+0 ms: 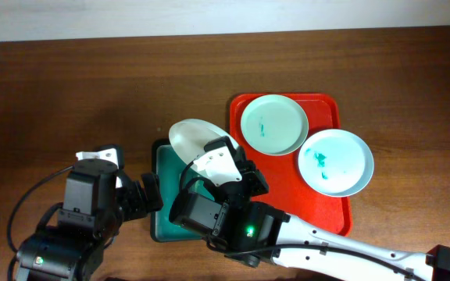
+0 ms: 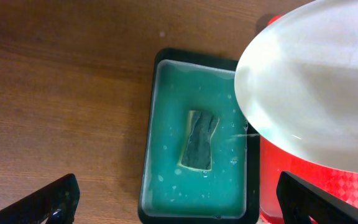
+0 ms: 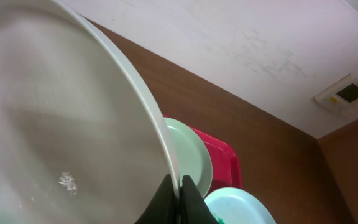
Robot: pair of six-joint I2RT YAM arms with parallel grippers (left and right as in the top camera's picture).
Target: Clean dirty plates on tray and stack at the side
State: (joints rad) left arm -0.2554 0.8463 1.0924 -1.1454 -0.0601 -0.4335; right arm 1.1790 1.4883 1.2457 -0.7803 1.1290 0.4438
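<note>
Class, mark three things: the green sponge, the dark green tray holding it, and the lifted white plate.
Rectangular green sponge (image 2: 199, 140): left wrist view, its middle.
Dark green plastic tray (image 2: 166, 137): left wrist view, wet floor.
Round white plate (image 1: 191, 136): overhead view, upper face.

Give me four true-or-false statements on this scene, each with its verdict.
1. Two plates lie on the red tray. True.
2. The right fingers pinch a third plate by its rim. True.
3. The left fingers hold the sponge. False: they are open, and the sponge lies in the green tray.
4. Both plates on the red tray are spotless. False: each shows teal smears.
</note>
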